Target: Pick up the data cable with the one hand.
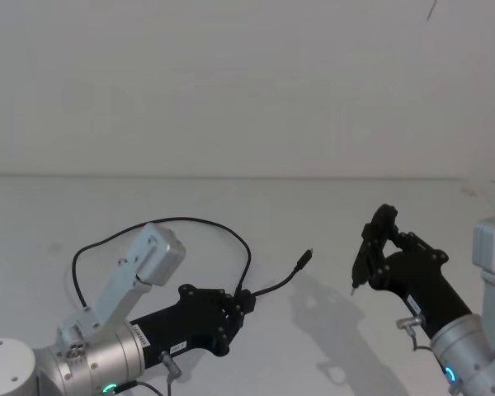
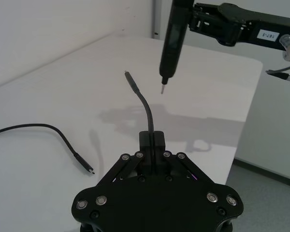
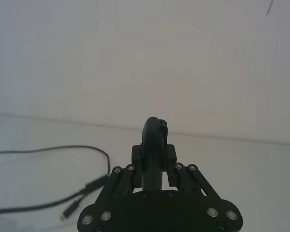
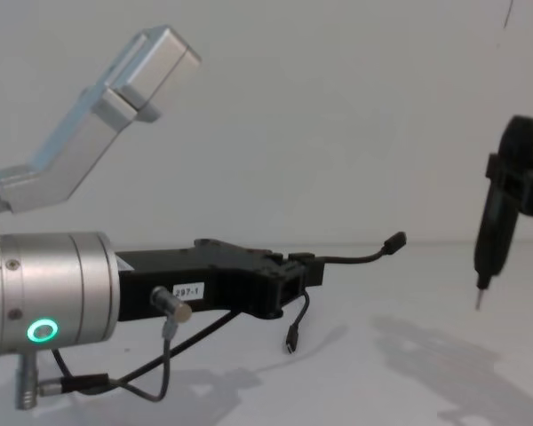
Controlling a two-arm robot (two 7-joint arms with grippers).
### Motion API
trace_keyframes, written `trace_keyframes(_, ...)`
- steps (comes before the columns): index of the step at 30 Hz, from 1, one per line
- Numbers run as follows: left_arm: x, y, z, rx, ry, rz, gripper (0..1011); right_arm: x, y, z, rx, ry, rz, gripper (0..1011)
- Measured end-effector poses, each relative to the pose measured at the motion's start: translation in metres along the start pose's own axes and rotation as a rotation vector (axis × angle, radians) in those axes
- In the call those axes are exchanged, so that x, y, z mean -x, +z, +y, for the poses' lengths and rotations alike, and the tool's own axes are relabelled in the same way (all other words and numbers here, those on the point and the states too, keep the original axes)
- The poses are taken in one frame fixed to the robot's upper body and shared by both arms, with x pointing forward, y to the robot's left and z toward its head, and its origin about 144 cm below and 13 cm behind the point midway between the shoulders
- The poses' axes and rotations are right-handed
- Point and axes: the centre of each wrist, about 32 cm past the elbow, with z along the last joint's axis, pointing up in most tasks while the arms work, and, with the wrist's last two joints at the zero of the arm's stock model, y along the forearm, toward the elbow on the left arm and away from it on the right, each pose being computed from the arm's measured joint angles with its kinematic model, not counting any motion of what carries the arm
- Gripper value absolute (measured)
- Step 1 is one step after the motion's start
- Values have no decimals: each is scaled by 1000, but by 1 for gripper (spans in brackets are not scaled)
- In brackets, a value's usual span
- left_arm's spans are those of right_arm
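Observation:
My left gripper [image 1: 238, 307] is shut on the data cable [image 1: 194, 219], a thin black cable. It is clamped near one end, above the white table. A short stub with its plug [image 2: 129, 77] pokes forward past the fingertips [image 2: 152, 140]. The rest of the data cable [image 4: 302, 312] loops back behind the arm, and its other plug [image 4: 290, 342] dangles just under the gripper [image 4: 298, 275]. To the right, my right gripper [image 1: 388, 247] hovers over the table, shut on a black pen-shaped tool [image 4: 497, 222]. The tool's thin metal tip [image 2: 162, 89] points down, a little way from the plug.
The white table [image 1: 256, 363] meets a plain white wall at the back. Its right edge [image 2: 246, 121] drops off beyond the right arm. Open tabletop lies between the two grippers.

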Motion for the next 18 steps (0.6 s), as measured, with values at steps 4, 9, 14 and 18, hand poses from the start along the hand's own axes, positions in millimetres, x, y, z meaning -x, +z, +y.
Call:
trace_keyframes(4,0,1,2,4,-4,1,40,4,6,6,-21,11,27,279)
trace_keyframes(9,1,3,3,8,-8,1,40,8,12,12,-38,21,53,279)
trace_keyframes(14,1,4,4,11,-10,1,40,12,16,17,-50,29,72,279)
trace_keyframes(18,1,4,5,12,-12,1,40,15,18,21,-57,31,83,279)
